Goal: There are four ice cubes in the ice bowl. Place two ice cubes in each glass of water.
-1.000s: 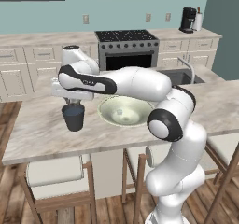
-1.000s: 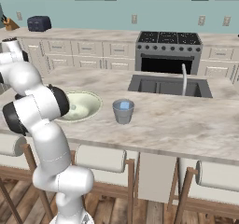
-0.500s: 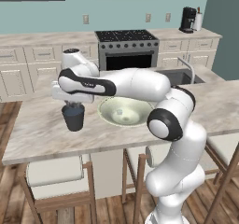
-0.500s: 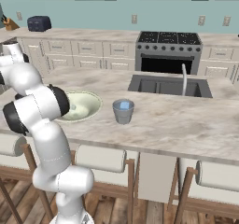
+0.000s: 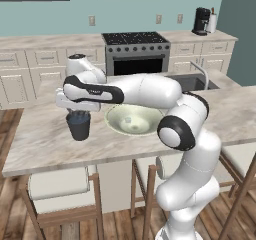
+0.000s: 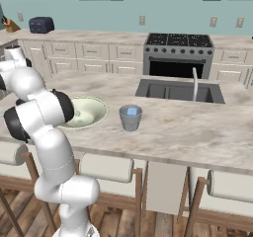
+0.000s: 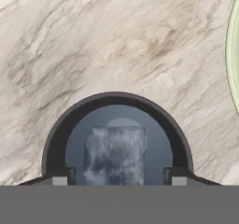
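On bench left end: your tool (image 5: 78, 115) hangs directly over dark glass (image 5: 79, 127), jaws parted, nothing gripped. Ice cube (image 7: 115, 155) sits free inside that glass, between fingertips (image 7: 59, 181) in hand view. Just right of it: ice bowl (image 5: 133, 120), one cube (image 5: 128, 119) visible inside. Further right, well apart: grey glass (image 6: 130, 118) with cube (image 6: 132, 111) floating on top.

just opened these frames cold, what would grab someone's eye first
The big white arm arcs over the marble counter, its hand right above the dark charcoal glass at the counter's left. In the hand view, a pale ice cube sits between the spread fingers, over the water in that glass. Beside it is the wide cream-green ice bowl; the lighter grey glass stands nearer the sink.
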